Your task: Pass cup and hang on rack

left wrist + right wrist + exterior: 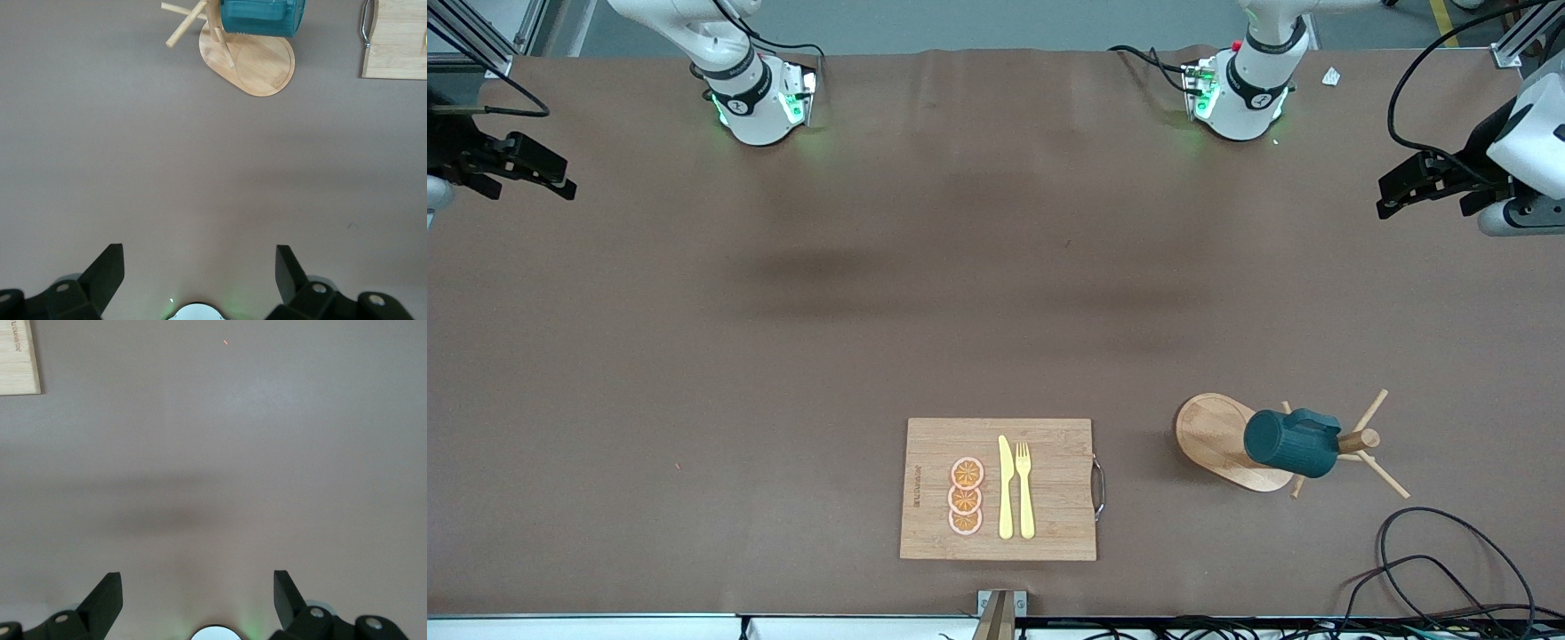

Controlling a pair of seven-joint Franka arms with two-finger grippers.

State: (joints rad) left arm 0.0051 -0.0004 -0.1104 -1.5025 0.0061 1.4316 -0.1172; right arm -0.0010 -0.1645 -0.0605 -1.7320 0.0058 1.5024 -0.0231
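The cup (1291, 443) hung on the rack (1232, 442), toward the left arm's end of the table and beside the cutting board (998, 489). The left gripper (1392, 197), fingers spread and empty, hovered well apart at about one o'clock from it. The right gripper (560, 179) waited, likewise spread and empty, over its own end of the table.

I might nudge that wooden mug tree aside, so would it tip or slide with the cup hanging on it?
The rack probably slides rather than tips: its oval base looks wide and flat on the cloth. The cup hangs on one peg off to one side, so a quick push may rock it or shake the cup loose. Its thin pegs look fragile.
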